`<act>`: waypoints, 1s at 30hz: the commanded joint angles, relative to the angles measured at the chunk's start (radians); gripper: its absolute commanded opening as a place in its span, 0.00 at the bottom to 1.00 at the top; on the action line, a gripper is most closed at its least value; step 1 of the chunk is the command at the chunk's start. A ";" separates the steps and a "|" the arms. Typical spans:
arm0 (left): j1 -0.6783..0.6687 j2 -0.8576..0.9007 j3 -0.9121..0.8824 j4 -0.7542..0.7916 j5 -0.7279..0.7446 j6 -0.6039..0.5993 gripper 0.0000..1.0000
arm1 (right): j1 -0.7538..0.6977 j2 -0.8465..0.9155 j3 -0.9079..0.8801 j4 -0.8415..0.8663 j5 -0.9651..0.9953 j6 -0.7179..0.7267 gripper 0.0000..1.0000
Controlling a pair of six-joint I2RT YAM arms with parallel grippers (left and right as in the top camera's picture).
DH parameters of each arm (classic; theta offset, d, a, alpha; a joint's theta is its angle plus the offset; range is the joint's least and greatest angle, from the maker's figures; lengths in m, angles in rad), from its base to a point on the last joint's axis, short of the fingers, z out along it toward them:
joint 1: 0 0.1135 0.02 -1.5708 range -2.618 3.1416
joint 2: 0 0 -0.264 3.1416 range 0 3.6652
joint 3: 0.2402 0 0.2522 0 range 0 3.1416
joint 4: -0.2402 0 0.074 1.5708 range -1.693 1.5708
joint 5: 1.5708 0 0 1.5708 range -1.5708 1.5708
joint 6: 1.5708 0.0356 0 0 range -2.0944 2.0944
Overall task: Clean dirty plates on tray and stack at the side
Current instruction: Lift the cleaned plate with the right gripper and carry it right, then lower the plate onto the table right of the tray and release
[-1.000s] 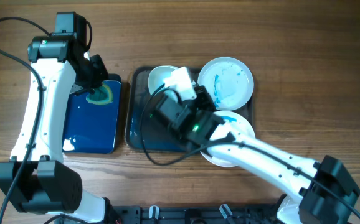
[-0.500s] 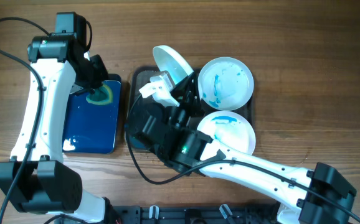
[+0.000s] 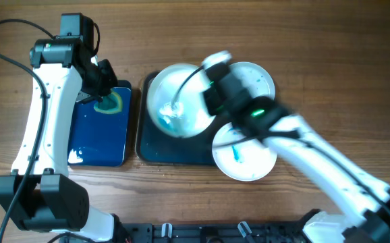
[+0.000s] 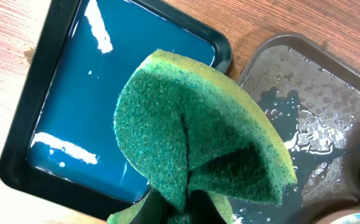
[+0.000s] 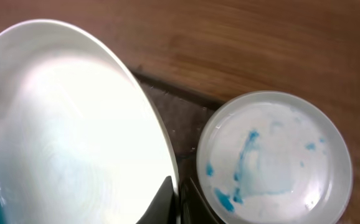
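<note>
My right gripper [image 3: 210,94] is shut on the rim of a white plate [image 3: 176,101] and holds it tilted above the left part of the dark tray [image 3: 156,152]. The plate has a teal smear at its lower left. In the right wrist view my jaws [image 5: 179,200] pinch the rim of this plate [image 5: 68,124]. A second smeared plate [image 3: 262,77] lies at the tray's back right, also in the right wrist view [image 5: 273,155]. A third plate [image 3: 245,160] lies at the front right. My left gripper [image 3: 102,94] is shut on a green sponge [image 4: 198,143].
A glossy blue tray [image 3: 100,135] holding liquid lies left of the dark tray, and the sponge hangs over its far right corner. It shows in the left wrist view [image 4: 99,87], with the wet dark tray [image 4: 317,93] beside it. Bare wooden table lies all around.
My right arm has turned its wrist and lifted the plate off the tray's back left, turning its face up towards the overhead camera. The left arm has not moved.
</note>
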 commanded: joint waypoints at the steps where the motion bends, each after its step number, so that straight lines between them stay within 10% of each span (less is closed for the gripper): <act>1: 0.001 -0.005 0.003 0.003 0.016 -0.005 0.04 | -0.244 -0.105 0.005 -0.080 -0.243 0.078 0.04; 12: 0.001 -0.005 0.003 0.011 0.016 -0.005 0.04 | -0.962 -0.040 -0.224 -0.137 -0.189 0.121 0.04; 22: 0.001 -0.005 0.003 0.022 0.016 -0.005 0.04 | -1.030 0.117 -0.378 0.089 -0.198 0.101 0.05; 25: 0.001 -0.005 0.003 0.022 0.016 -0.005 0.04 | -1.030 0.105 -0.340 0.027 -0.331 0.080 0.56; 30: 0.001 -0.005 0.003 0.017 0.017 -0.005 0.04 | -1.015 -0.006 -0.110 -0.306 -0.440 0.021 0.60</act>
